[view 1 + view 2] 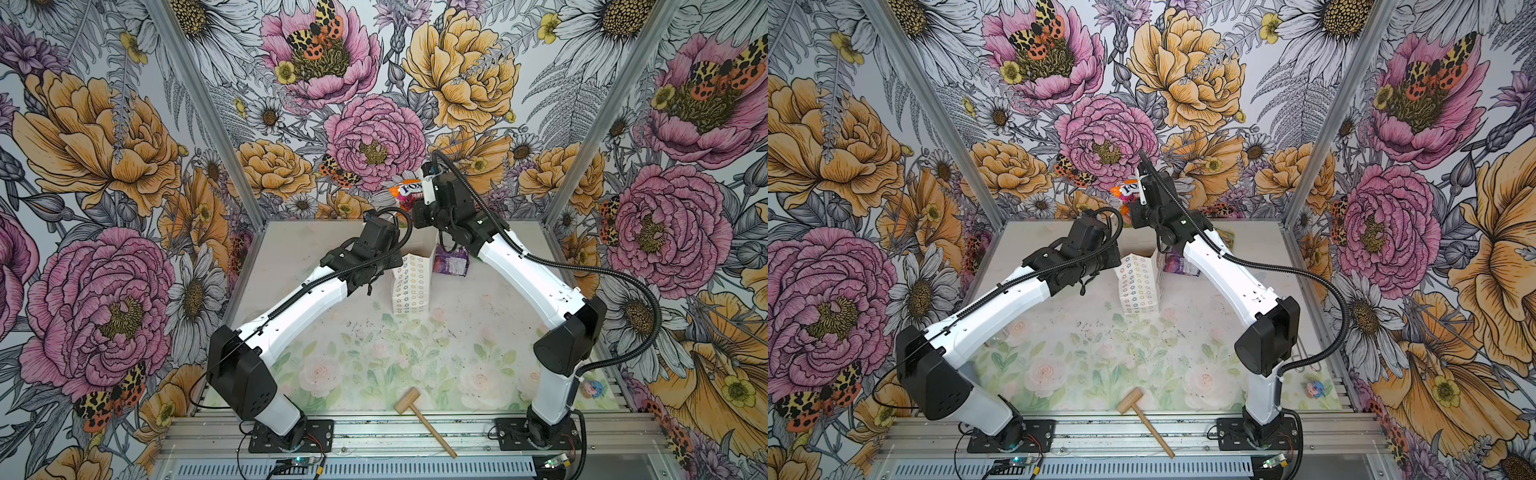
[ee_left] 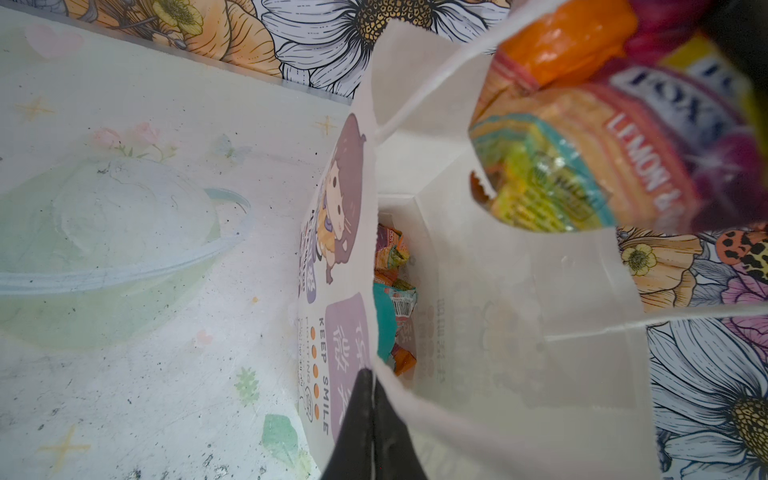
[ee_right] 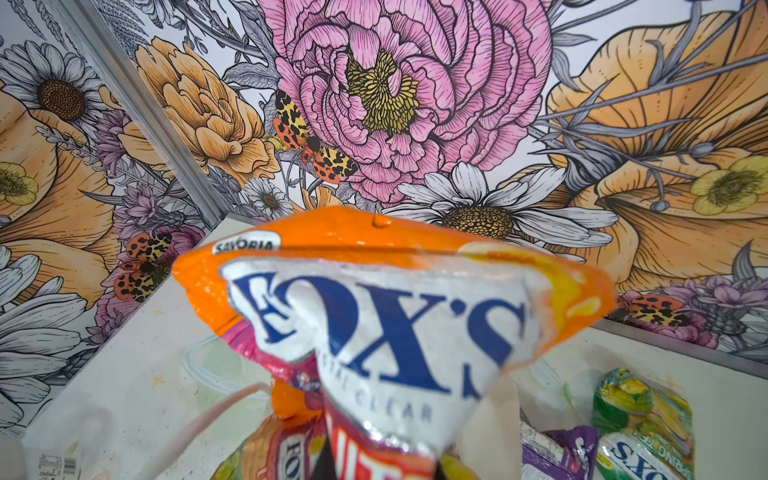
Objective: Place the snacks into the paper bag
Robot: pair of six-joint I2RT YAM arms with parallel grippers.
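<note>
The desk (image 1: 374,361) is a pale sheet printed with faint roses and leaves, scuffed and speckled with dark grime. Loud flower-and-moth wallpaper (image 1: 374,137) covers three walls, joined by bare metal posts (image 1: 203,108). The paper bag (image 1: 409,286) stands upright at the back centre of the desk. The left fingers (image 2: 357,424) are pressed together on the bag's rim, and several packets (image 2: 392,299) lie at its bottom. The right fingers (image 1: 415,208) are clamped on an orange FOX'S packet (image 3: 386,307), held in the air close above the open mouth. A purple packet (image 1: 451,262) lies just beside the bag, with a green packet (image 3: 640,415) next to it. A clear bowl (image 2: 116,249) sits on the bag's other side, and a wooden mallet (image 1: 424,419) lies across the front edge
</note>
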